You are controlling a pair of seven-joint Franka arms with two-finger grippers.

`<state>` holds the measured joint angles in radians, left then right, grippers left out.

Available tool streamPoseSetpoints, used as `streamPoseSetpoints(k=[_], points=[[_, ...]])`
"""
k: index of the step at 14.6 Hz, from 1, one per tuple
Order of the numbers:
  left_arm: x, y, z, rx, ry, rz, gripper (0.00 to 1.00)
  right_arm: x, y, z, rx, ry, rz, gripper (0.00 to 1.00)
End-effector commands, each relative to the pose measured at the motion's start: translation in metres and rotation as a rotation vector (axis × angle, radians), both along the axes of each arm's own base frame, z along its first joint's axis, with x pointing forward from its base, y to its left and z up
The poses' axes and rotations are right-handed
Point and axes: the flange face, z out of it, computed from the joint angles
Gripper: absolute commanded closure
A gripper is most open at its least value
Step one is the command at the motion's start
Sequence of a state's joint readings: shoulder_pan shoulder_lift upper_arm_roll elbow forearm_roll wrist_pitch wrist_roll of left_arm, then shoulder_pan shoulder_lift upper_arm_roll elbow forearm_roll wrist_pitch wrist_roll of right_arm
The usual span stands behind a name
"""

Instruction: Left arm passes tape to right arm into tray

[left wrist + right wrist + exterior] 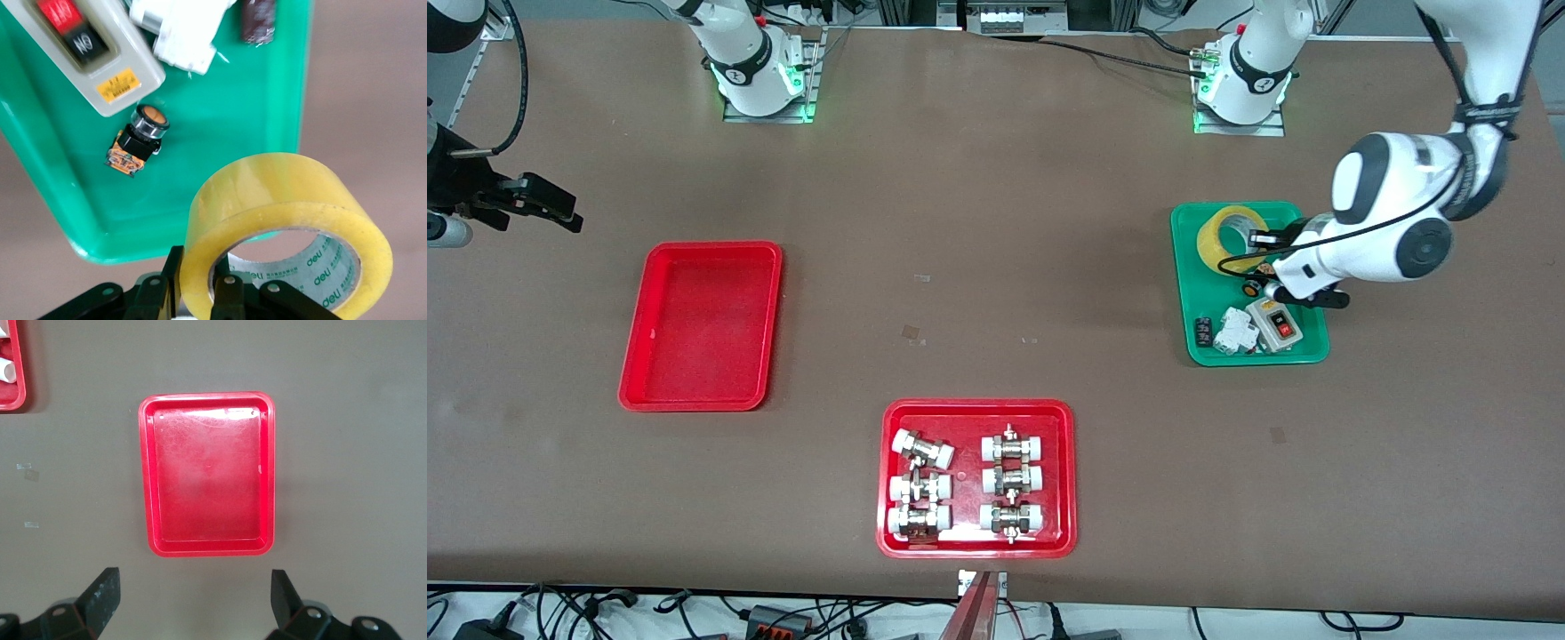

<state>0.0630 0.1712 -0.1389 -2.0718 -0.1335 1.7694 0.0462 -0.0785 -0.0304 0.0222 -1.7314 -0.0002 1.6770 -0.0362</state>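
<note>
while the left gripper (200,293) clamps the tape (1229,234) at the green tray (1190,329), the right gripper (193,597) waits open, with handover and placement into the red tray (633,391) remaining.

Glossy translucent tape (287,220); shiny plastic tray (701,326), matt table (996,222)

Left arm (1392,209): bulky white shell, dark grey round joint caps, looping black cable, black gripper (200,293).
</note>
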Motion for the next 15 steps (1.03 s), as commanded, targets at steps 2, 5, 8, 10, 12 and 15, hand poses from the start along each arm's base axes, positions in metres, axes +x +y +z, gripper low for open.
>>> streamPoseSetpoints(k=[2, 5, 8, 10, 12, 15], points=[[0.025, -0.055, 0.092, -0.146, 0.004, -0.059, 0.9, 0.003, 0.0, -0.002, 0.011, -0.003, 0.002, 0.0], [0.027, -0.109, 0.15, -0.282, 0.015, -0.028, 0.93, 0.021, -0.002, -0.009, 0.016, -0.002, 0.003, 0.0], [0.023, -0.169, 0.204, -0.42, 0.064, 0.076, 0.94, 0.027, 0.002, -0.024, 0.023, 0.027, 0.008, 0.0], [0.022, -0.202, 0.224, -0.5, 0.103, 0.146, 0.94, 0.037, 0.017, -0.046, 0.058, 0.067, 0.021, 0.0], [0.024, -0.225, 0.228, -0.548, 0.079, 0.174, 0.94, 0.041, 0.029, -0.058, 0.127, 0.086, 0.008, 0.0], [0.021, -0.259, 0.224, -0.565, 0.086, 0.227, 0.94, 0.056, 0.054, -0.101, 0.186, 0.16, 0.053, 0.0]])
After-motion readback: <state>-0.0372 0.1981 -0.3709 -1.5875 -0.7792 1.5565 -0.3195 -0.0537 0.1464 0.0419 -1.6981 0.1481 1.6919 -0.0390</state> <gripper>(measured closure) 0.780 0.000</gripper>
